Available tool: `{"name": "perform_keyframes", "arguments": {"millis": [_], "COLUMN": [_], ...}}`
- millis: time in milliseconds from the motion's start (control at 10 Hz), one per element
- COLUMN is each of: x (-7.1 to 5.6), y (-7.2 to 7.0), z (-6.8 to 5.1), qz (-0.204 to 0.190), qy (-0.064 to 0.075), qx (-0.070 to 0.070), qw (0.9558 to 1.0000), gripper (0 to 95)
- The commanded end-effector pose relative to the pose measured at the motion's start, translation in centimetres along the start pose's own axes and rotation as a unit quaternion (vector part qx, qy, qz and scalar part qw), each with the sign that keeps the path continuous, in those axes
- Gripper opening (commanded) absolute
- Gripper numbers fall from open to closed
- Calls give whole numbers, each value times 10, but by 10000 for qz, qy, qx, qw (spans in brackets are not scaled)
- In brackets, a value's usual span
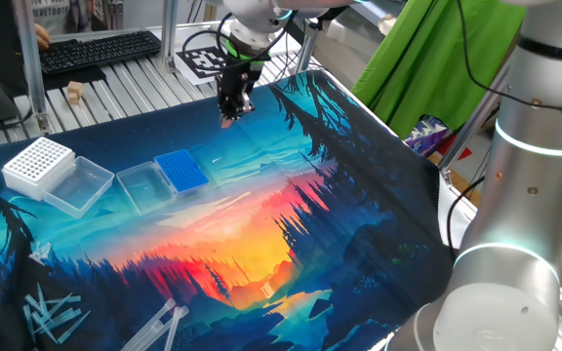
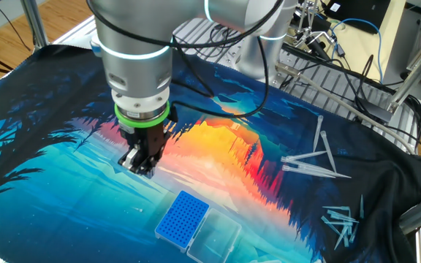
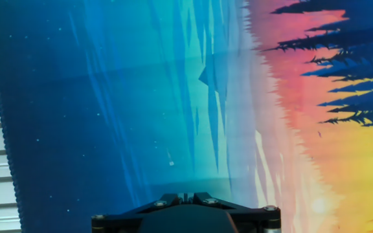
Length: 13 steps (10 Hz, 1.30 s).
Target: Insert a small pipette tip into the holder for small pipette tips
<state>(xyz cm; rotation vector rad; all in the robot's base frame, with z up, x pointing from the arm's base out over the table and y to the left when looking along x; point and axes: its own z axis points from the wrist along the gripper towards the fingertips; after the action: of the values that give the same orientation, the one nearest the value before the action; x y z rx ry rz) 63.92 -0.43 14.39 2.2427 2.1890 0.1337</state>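
A: Small pipette tip lies alone on the printed mat, below the gripper, whose jaws are pressed together on nothing.

B: And the holder for small pipette tips?

A: Well apart, lid open. The risk, likely: jaws this shut would only nudge so slight a cone aside, or miss it.

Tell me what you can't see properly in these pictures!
- Whether a small pipette tip sits between the closed fingers: too small to tell in either fixed view.
- The fingers in the hand view: mostly hidden by the gripper body; only the tips show past it.
- The blue holder: absent from the hand view, outside its frame.
- The loose pipette tips: blurred together in one fixed view, uncountable.
- The blue holder's holes: too fine to see which are filled.
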Motion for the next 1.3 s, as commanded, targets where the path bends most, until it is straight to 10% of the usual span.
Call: {"name": "perform_keyframes", "arguments": {"millis": [100,1300], "x": [-1,-3], "y": [5,13], "z": [2,22], "qz": [-72,-338], "qy": [10,4], "qx": [-1,-8], "qw": [10000,9994], "gripper": [0,0]}}
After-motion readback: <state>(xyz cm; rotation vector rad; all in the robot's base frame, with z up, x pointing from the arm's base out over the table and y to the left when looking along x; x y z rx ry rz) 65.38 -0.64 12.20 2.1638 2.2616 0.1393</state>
